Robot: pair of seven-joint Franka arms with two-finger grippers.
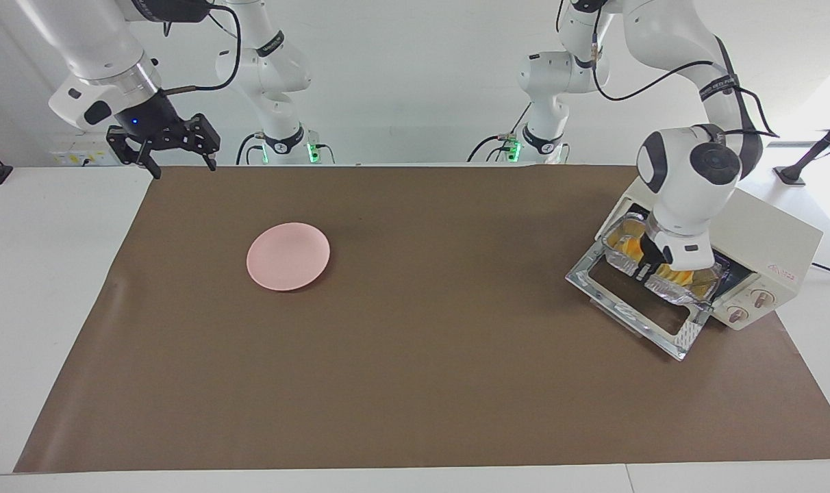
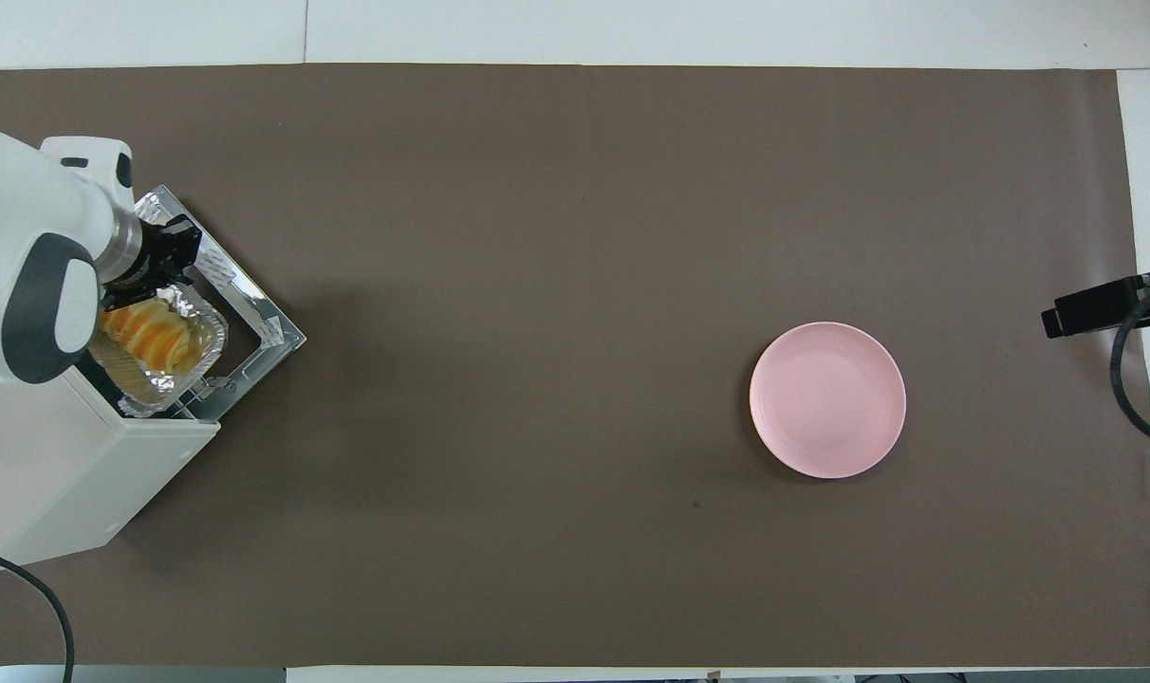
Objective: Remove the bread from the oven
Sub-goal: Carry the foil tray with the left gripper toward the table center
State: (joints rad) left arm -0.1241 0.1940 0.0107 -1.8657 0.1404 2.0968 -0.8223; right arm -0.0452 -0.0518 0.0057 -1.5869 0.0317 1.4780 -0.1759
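Note:
The cream-white oven (image 1: 764, 233) (image 2: 53, 474) stands at the left arm's end of the table with its glass door (image 1: 634, 301) folded down. A crinkled foil tray (image 1: 692, 293) (image 2: 157, 384) sticks halfway out of the opening, over the door. In the tray lies the golden-orange bread (image 1: 675, 276) (image 2: 153, 332). My left gripper (image 1: 642, 267) (image 2: 157, 275) reaches down from above the oven and is shut on the tray's front rim. My right gripper (image 1: 182, 168) (image 2: 1087, 308) waits open in the air at the right arm's end of the table, holding nothing.
A round pink plate (image 1: 288, 257) (image 2: 827, 399) lies on the brown mat (image 1: 415, 356) toward the right arm's end. The oven's two knobs (image 1: 750, 306) face away from the robots, and a black cable (image 2: 25, 607) runs from the oven.

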